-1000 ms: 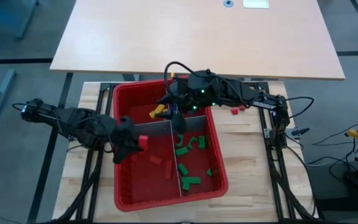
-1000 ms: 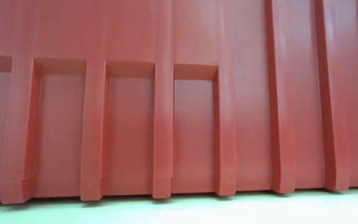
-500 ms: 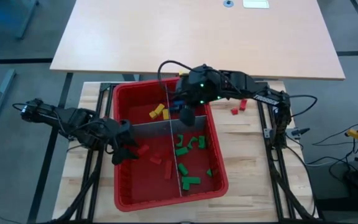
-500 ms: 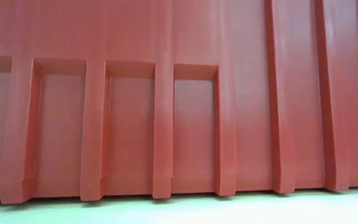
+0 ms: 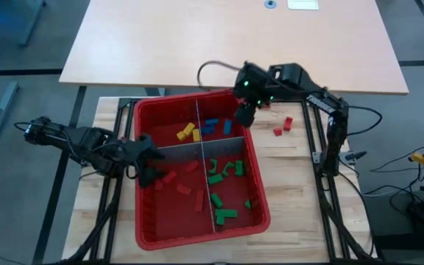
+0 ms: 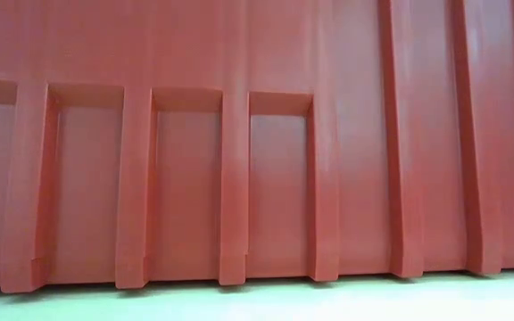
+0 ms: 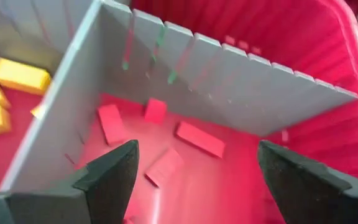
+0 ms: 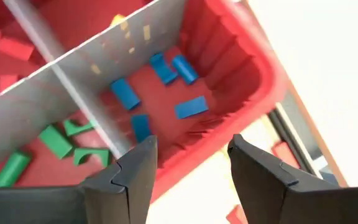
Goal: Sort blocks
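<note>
The blocks lie sorted by colour in a red bin (image 5: 144, 221) that grey dividers (image 5: 197, 151) split into four. Yellow blocks (image 5: 188, 132) are far left, blue ones (image 5: 212, 124) far right, red ones (image 5: 177, 180) near left and green ones (image 5: 223, 173) near right. My left gripper (image 5: 148, 158) stands open at the bin's left wall, above the red blocks (image 7: 199, 138), with nothing between its fingers. My right gripper (image 5: 243, 116) hangs open over the bin's far right corner, above the blue blocks (image 8: 191, 107), and holds nothing.
At least three red blocks (image 5: 282, 126) lie on the wooden table to the right of the bin. A large light tabletop (image 5: 234, 44) spreads beyond the far edge. The low view shows only the bin's ribbed red wall (image 6: 257, 178).
My left gripper has opened and let go of a red block, which has dropped among the red blocks in the near left compartment; the gripper has drawn back a little toward the table's left edge. My right gripper has moved from above the bin's middle to its far right corner.
</note>
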Robot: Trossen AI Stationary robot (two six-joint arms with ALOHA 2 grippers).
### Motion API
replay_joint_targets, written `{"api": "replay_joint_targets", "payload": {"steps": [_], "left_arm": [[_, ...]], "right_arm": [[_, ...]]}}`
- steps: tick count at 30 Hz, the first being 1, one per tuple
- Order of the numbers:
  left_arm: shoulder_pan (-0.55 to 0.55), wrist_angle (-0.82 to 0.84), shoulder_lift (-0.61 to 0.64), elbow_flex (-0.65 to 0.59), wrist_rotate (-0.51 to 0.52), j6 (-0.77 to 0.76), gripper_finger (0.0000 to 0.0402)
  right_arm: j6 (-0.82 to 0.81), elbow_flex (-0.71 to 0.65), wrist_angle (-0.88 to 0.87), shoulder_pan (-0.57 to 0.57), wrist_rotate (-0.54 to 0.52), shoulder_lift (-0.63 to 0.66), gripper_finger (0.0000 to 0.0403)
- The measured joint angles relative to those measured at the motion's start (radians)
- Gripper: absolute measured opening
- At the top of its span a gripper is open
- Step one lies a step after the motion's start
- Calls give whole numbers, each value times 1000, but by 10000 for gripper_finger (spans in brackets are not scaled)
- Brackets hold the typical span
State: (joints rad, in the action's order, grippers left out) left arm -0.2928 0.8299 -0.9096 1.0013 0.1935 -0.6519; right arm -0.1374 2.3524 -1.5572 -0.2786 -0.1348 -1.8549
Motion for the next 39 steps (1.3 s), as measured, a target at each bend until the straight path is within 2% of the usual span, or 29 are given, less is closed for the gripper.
{"api": "replay_joint_targets", "payload": {"steps": [7,11,15,19,24,27,32,39], "left_arm": [[0,-7,33,4,95,17,311],[0,-6,54,4,126,18,311],[0,-2,67,4,167,22,311],[2,-2,74,4,194,35,311],[3,-3,77,4,218,37,311],[3,-9,77,4,239,41,311],[4,-14,82,4,244,42,311],[5,-37,87,7,243,38,311]], "right_arm": [[-6,-15,39,-117,4,57,153],[-52,-108,180,-122,89,132,141],[-108,-331,334,-70,109,252,133],[-200,-634,461,-31,103,410,128],[-339,-999,615,-39,18,642,134],[-403,-1165,625,-69,-56,750,140],[-434,-1361,622,-143,-59,837,146],[-334,-1490,618,-238,-42,803,149]]}}
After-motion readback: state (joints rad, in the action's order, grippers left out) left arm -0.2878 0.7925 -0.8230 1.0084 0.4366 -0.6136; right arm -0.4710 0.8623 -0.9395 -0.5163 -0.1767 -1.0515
